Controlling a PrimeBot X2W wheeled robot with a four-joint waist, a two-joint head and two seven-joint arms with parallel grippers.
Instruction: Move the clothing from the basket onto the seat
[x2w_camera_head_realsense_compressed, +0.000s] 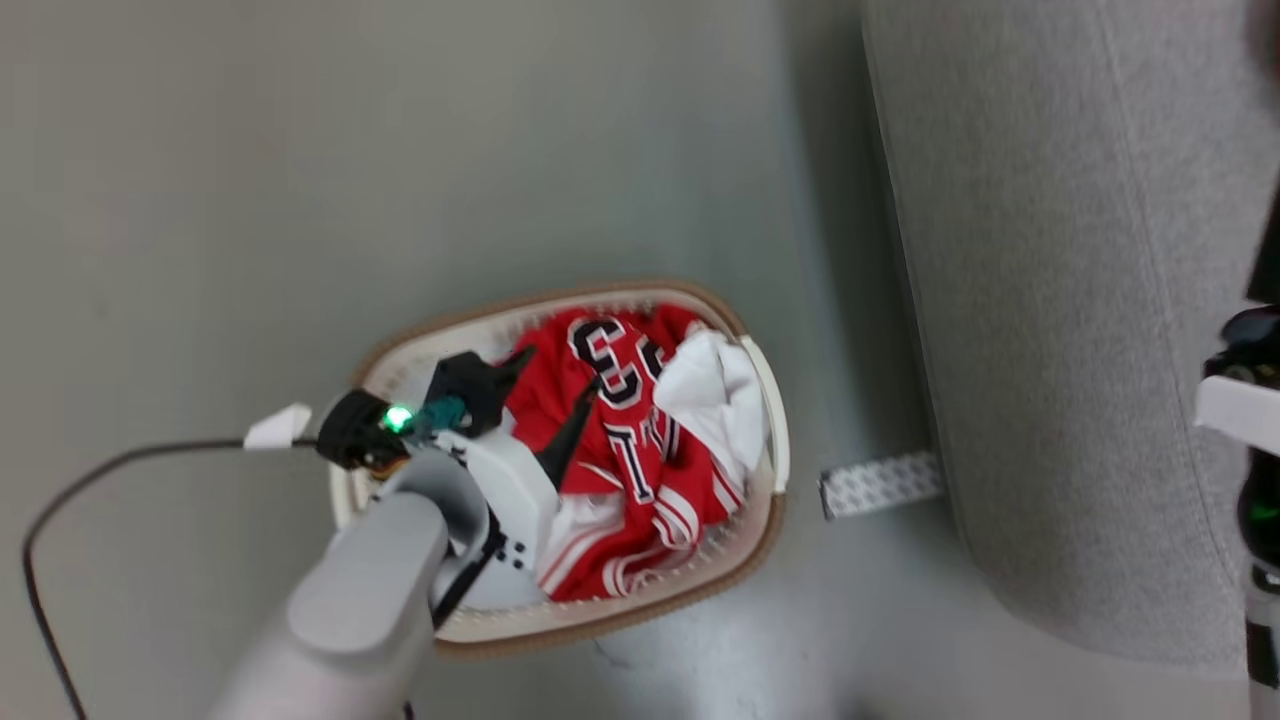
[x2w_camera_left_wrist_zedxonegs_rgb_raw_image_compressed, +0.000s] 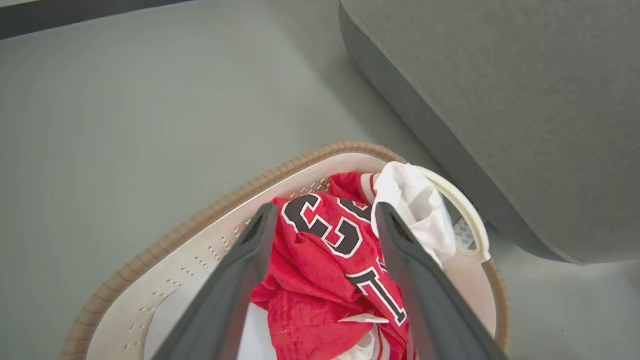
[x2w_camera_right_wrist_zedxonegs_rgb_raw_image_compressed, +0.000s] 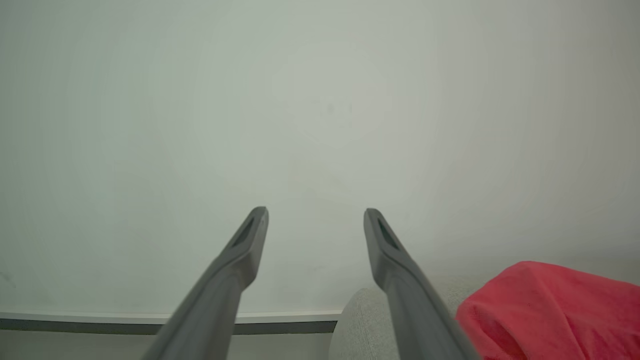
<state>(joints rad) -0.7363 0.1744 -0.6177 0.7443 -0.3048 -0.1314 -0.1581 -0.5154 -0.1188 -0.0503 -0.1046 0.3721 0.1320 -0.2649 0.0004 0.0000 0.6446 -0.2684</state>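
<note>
Red jersey fabric, the top of the clothing (x2w_camera_left_wrist_zedxonegs_rgb_raw_image_compressed: 310, 270), sits directly under my left gripper (x2w_camera_left_wrist_zedxonegs_rgb_raw_image_compressed: 326, 210). Its two dark fingers stand wide apart and hold nothing. They point down into the basket (x2w_camera_left_wrist_zedxonegs_rgb_raw_image_compressed: 150, 255) so that they straddle the numbered fold on top of the pile. Whether the tips touch the cloth I cannot tell. I read this as the set-up for a pinch on the topmost layer, the easiest part to lift free.

The clothing is heaped loosely in the basket, with a small white garment (x2w_camera_head_realsense_compressed: 715, 390) lying just inside the rim on the side nearest the seat (x2w_camera_head_realsense_compressed: 1050, 300). The basket stands on the floor (x2w_camera_head_realsense_compressed: 300, 150) near the grey upholstered arm, which keeps the carry short.

My right gripper (x2w_camera_right_wrist_zedxonegs_rgb_raw_image_compressed: 315, 212) is likewise spread and empty, raised toward a pale wall (x2w_camera_right_wrist_zedxonegs_rgb_raw_image_compressed: 320, 100). A red garment (x2w_camera_right_wrist_zedxonegs_rgb_raw_image_compressed: 550, 310) lies against the grey upholstery beside it, so I judge one piece is across already.
</note>
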